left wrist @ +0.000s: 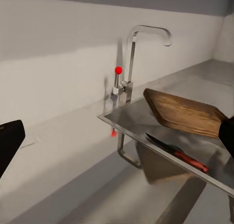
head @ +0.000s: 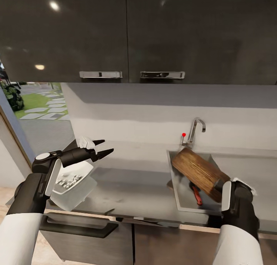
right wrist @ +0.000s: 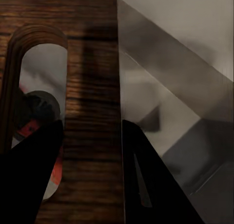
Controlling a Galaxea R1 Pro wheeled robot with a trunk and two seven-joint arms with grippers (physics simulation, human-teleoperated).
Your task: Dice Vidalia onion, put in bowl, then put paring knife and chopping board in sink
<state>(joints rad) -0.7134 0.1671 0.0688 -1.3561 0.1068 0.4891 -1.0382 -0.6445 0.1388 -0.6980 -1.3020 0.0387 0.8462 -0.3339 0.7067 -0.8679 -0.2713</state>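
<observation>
While your right gripper (right wrist: 90, 173) holds the chopping board (head: 200, 173) by its near short edge, the board hangs tilted over the sink (head: 184, 203), its far end raised toward the tap (head: 195, 129) with the red knob. In the right wrist view the two dark fingers (right wrist: 29, 180) straddle the strip of wood beside the slot handle hole: one finger lies over the slot side, the other against the board's outer edge, so the jaws are closed down onto the wood with the board pinched between them. Through the slot you can see a bit of red-orange and the dark drain below.

The paring knife (head: 196, 195) lies on the sink floor under the raised board, its red-orange handle toward the front wall of the basin; the left wrist view shows its dark blade pointing back under the board, not touching it.

Your left gripper (head: 100, 148) floats above the countertop (head: 130, 188), well apart from the sink, its two pointed fingers spread wide with nothing between them, aimed toward the tap. The bowl (head: 73, 182) sits just below and behind your left forearm near the countertop's left end, standing upright, with pale diced pieces inside it. Dark wall cabinets hang above the whole scene.
</observation>
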